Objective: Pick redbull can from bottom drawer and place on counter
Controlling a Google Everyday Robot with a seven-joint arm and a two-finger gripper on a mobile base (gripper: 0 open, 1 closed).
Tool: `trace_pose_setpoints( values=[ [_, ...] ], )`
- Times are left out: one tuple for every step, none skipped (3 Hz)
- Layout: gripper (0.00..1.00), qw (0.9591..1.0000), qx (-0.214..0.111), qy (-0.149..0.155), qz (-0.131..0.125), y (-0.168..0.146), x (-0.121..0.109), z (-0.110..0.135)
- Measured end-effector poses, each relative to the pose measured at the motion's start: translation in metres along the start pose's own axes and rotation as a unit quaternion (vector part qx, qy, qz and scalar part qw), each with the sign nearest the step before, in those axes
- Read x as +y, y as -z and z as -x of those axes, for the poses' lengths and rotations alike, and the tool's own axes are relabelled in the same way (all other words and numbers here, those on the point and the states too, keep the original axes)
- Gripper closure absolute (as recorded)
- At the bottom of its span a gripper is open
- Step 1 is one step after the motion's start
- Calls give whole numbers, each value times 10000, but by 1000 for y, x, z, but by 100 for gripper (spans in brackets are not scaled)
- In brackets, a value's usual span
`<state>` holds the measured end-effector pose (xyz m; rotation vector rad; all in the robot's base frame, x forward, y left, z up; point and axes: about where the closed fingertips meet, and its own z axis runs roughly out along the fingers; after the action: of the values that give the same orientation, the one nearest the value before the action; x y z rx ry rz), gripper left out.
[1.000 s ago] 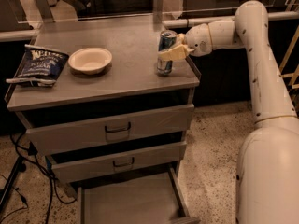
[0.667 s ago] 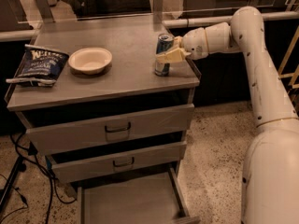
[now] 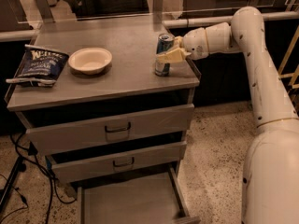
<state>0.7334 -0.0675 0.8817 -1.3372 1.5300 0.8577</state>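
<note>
The redbull can (image 3: pixel 163 55) stands upright on the counter (image 3: pixel 126 80), near its right edge. My gripper (image 3: pixel 167 51) reaches in from the right and is opening around the can, with one pale finger (image 3: pixel 170 56) across its front. The can's base looks to be on the counter top. The bottom drawer (image 3: pixel 131 202) is pulled open below, and its floor is bare.
A white bowl (image 3: pixel 90 59) and a dark blue chip bag (image 3: pixel 39 65) lie on the left part of the counter. Two upper drawers with dark handles (image 3: pixel 117 127) are partly open. Cables lie on the floor at the left. My arm (image 3: pixel 261 78) stands to the right of the cabinet.
The gripper and can have shifted very slightly left over the counter. Nothing else has moved.
</note>
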Motion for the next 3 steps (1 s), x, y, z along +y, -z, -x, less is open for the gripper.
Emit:
trace_pose_setpoints(
  values=[
    [58, 10000, 0, 0, 0, 0, 0, 0],
    [35, 10000, 0, 0, 0, 0, 0, 0],
    [12, 10000, 0, 0, 0, 0, 0, 0]
  ],
)
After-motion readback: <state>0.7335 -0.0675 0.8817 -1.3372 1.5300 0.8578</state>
